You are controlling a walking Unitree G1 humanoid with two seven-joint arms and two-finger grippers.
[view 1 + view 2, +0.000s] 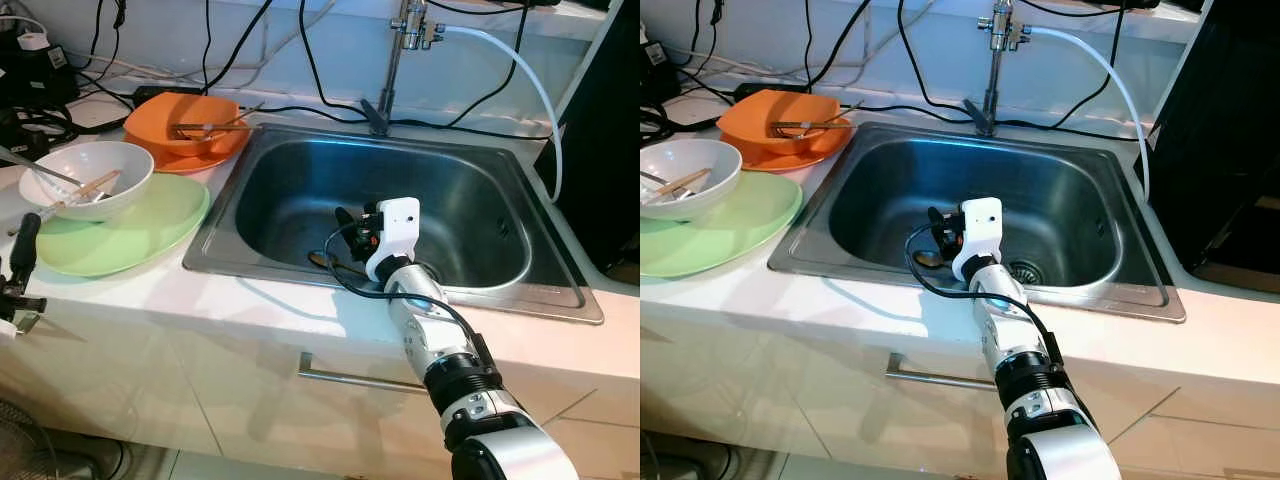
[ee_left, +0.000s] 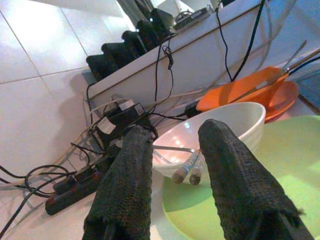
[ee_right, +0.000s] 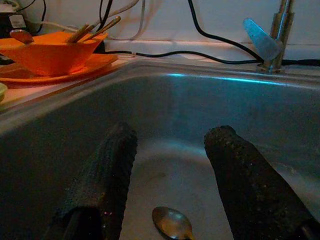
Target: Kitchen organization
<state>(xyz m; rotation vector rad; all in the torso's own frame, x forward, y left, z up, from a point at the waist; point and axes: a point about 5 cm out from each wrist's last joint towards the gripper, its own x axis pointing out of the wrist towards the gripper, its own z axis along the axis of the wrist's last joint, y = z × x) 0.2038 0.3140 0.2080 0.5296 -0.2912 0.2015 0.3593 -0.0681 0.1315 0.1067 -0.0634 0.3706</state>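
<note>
Down in the sink (image 1: 300, 150): spoon (image 3: 172, 223) flat, bowl pointing toward the dishes' side, handle toward the released right tool (image 3: 170, 200); left tool (image 2: 175, 165) likewise released.

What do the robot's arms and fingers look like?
The right arm is a shiny silver tube with a black ring joint and a white box at the wrist. A black cable loops beside it. The right gripper has two long black fingers with a rough, bumpy skin. The left gripper has the same fingers.
</note>
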